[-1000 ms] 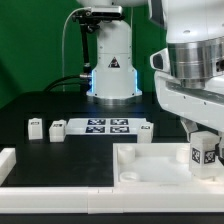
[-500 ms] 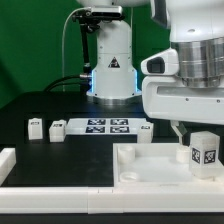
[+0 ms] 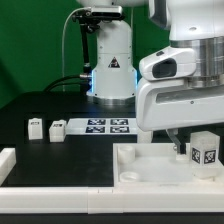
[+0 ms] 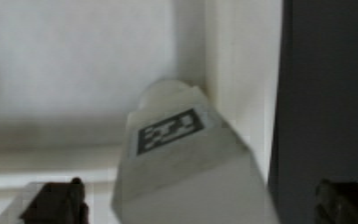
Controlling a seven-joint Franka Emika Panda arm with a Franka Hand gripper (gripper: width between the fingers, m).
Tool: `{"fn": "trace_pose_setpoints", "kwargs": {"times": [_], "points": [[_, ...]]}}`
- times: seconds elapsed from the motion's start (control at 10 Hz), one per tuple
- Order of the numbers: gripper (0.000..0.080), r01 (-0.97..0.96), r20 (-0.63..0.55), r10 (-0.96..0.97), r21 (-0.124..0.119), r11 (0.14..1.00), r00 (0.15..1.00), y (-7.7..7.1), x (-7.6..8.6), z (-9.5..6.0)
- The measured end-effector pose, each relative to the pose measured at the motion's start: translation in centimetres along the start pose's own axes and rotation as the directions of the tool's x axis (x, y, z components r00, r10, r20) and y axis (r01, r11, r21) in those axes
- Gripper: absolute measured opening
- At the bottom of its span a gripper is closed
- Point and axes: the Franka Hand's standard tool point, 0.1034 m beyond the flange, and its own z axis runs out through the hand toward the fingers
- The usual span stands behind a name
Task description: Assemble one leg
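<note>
Exterior view first: the gripper (image 3: 190,142) hangs low over the tabletop (image 3: 150,172), just beside the leg (image 3: 206,152). The leg stands upright on the tabletop, toward its end on the exterior view's right, tag facing the camera. Beyond the tabletop's far rim lie the marker board (image 3: 108,126) and three spare legs (image 3: 57,129).

Over to the wrist view: the leg (image 4: 179,150) sits close to a corner of the tabletop's raised rim. A dark fingertip (image 4: 55,200) flanks it on either side with a clear gap, so the jaws are spread wide and clamp nothing.
</note>
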Motion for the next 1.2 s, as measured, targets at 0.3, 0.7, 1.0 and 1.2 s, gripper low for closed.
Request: {"fn": "trace_pose_setpoints", "kwargs": {"times": [0.3, 0.7, 1.0, 1.2], "points": [[0.0518, 0.019, 0.002, -0.019, 0.0, 1.0, 1.0, 0.14, -0.17, 0.17], [0.0292, -0.018, 0.002, 0.018, -0.002, 1.0, 1.0, 0.3, -0.17, 0.18], [0.0292, -0.338, -0.02, 0.339, 0.016, 0.941, 0.941, 0.57, -0.1, 0.23], [0.0292, -0.582, -0.018, 0.583, 0.017, 0.813, 0.813, 0.74, -0.14, 0.27]]}}
